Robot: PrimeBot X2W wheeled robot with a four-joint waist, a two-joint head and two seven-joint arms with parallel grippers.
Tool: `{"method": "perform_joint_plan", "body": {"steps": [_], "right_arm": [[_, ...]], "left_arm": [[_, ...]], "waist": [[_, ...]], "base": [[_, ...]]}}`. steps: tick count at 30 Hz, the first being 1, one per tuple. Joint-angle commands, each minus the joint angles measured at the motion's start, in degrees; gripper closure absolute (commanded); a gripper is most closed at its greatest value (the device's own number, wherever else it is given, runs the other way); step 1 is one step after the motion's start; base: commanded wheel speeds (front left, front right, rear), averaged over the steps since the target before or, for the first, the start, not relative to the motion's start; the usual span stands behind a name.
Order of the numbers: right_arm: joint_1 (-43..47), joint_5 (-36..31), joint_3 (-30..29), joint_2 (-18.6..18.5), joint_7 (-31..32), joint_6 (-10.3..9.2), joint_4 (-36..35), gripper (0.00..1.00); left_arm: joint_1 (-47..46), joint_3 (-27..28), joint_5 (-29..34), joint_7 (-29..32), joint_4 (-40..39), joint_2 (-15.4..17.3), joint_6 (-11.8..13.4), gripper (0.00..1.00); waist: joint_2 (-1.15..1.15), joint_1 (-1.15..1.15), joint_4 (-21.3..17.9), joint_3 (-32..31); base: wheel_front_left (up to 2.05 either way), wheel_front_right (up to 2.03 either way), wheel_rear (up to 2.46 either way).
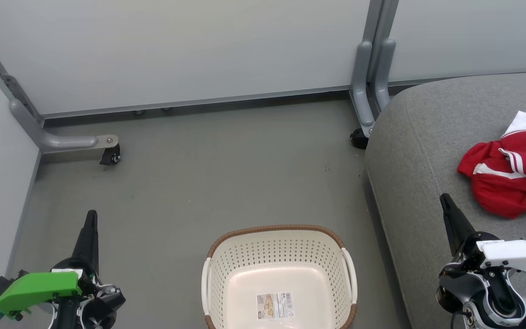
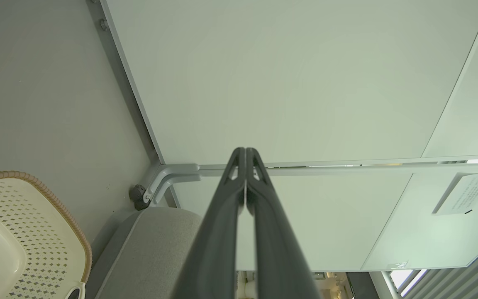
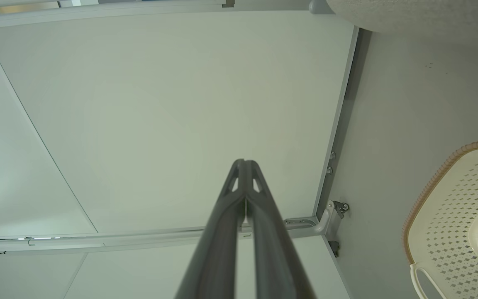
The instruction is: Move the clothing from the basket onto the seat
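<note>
Grey floor [image 1: 199,183] and pale partition panels [image 1: 176,45] frame the head view. The basket [image 1: 276,228] stands empty but for its label sticker [image 1: 275,305], while the clothing [image 1: 509,183] lies crumpled on the seat [image 1: 409,160] at right, well apart from the basket, a layout suggesting the transfer is complete. The left hand [image 1: 91,214] and right hand [image 1: 445,197] flank the basket low in the picture, fingers pointing up and away, each pressed shut on nothing, a pose that reads as parked rather than reaching. From the left wrist, the left hand [image 2: 245,150] shows its fingers meeting at the tips against the panels, with the basket's rim at lower left and the seat's corner near it. From the right wrist, the right hand [image 3: 244,162], likewise closed and empty, points at the panels, with the basket at lower right.
</note>
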Motion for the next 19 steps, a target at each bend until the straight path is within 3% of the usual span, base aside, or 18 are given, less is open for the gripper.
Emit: {"method": "perform_joint_plan", "body": {"steps": [1, 19], "right_arm": [[-0.37, -0.11, -0.11, 0.02, 0.23, 0.02, 0.13, 1.00], [-0.41, -0.51, -0.54, 0.32, 0.60, 0.02, 0.16, 1.00]], "left_arm": [[-0.86, 0.24, 0.00, 0.20, 0.08, -0.11, -0.36, 1.00], [-0.90, 0.57, 0.41, 0.48, 0.11, -0.42, -0.32, 1.00]], "waist": [[0.00, 0.00, 0.00, 0.00], [0.00, 0.00, 0.00, 0.00]], "base": [[0.00, 0.00, 0.00], [0.00, 0.00, 0.00]]}}
